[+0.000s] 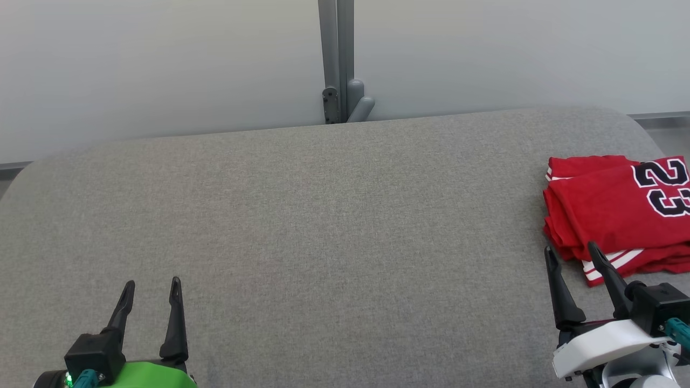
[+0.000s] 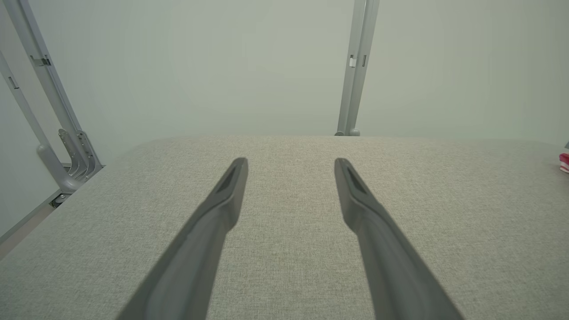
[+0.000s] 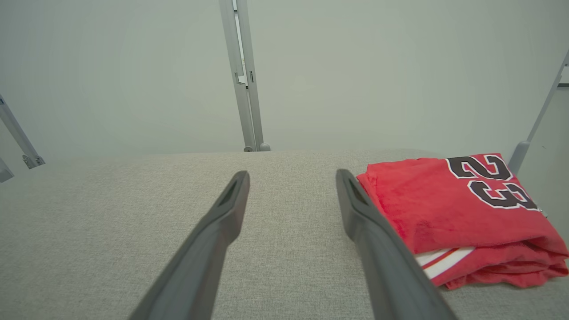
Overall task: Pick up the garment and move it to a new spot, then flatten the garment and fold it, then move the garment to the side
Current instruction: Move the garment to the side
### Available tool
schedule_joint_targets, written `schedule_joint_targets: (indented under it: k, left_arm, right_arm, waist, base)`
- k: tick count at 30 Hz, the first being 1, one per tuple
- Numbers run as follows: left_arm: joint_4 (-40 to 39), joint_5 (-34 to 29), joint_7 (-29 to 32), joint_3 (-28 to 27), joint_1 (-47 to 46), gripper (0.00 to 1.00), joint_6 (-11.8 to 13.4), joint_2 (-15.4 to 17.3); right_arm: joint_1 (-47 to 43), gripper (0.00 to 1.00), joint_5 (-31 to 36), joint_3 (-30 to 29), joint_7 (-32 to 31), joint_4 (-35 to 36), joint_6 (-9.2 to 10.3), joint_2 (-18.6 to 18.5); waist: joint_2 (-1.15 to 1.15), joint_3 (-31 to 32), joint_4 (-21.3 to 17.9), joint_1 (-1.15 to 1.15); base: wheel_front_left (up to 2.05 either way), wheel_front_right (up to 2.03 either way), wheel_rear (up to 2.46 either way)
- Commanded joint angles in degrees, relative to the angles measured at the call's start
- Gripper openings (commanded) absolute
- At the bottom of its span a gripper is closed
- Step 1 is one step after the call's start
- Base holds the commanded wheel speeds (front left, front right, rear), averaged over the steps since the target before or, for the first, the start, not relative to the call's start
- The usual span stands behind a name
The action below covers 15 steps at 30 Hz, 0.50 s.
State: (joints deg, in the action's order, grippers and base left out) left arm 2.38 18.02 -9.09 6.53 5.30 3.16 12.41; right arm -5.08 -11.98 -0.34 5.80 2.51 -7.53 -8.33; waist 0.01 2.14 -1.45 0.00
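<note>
The garment (image 1: 614, 207) is a red jersey with a black "23" and white-striped trim, folded into a compact stack at the right edge of the grey padded table (image 1: 323, 215). In the right wrist view the garment (image 3: 449, 209) lies just right of my right finger. My right gripper (image 1: 571, 249) hovers open just in front of the garment's near-left corner, holding nothing. My left gripper (image 1: 152, 282) stands open at the lower left over bare fabric, far from the garment. A sliver of the garment (image 2: 564, 161) shows at the right edge of the left wrist view.
A grey metal post (image 1: 337, 59) with a bracket rises behind the table's far edge against a pale wall. More frame struts (image 2: 49, 111) stand off the table's left side. The table's far corners are rounded.
</note>
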Motion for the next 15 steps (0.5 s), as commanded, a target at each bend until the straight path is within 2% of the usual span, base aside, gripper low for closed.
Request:
schedule_joint_targets:
  k: [1, 15]
  left_arm:
    - [0.0, 0.0, 0.2, 0.0, 0.2, 1.00, 0.4, 0.5]
    - [0.4, 0.7, -0.2, 0.3, -0.3, 1.00, 1.1, 0.2]
  right_arm:
    - [-0.6, 1.00, -0.2, -0.2, 0.0, 0.4, 0.09, -0.2]
    - [-0.8, 1.00, -0.4, 0.1, 0.0, 0.6, 0.09, 0.1]
  waist:
    - [-0.01, 0.0, 0.0, 0.00]
    - [-0.01, 0.3, 0.1, 0.00]
  base:
    - [0.00, 0.00, 0.00]
    - [0.00, 0.00, 0.00]
